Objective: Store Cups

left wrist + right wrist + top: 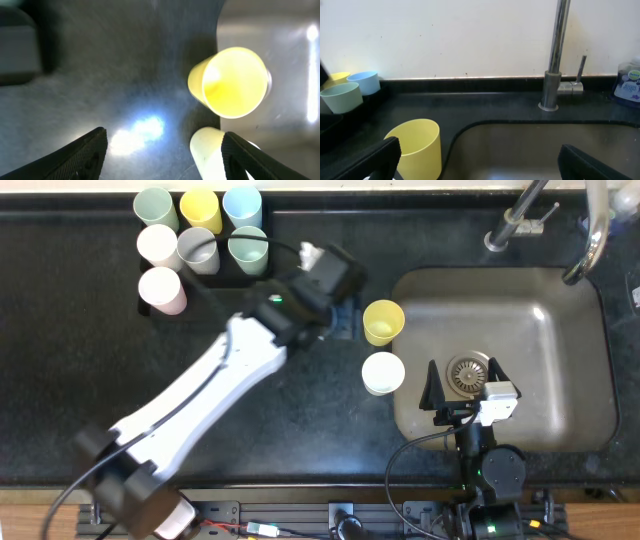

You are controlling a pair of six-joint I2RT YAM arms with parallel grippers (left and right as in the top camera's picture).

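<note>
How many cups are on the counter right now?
9. Seven grouped far left: sage, yellow, blue, white, grey, mint, pink. Two beside the sink, at its left rim: lemon, cream. The left arm may hide more.

- The sink (560,290) is set into the right part of the counter (80,380), with the faucet (515,220) behind it.
- A cluster of cups (200,240) stands at the counter's rear left, seemingly on a tray.
- The rear loose cup (383,321) and the front loose cup (382,372) stand on the counter just beside the sink's left rim.
- The left gripper (162,142) hangs just left of them.
- The right gripper (464,375) hangs over the sink.
</note>
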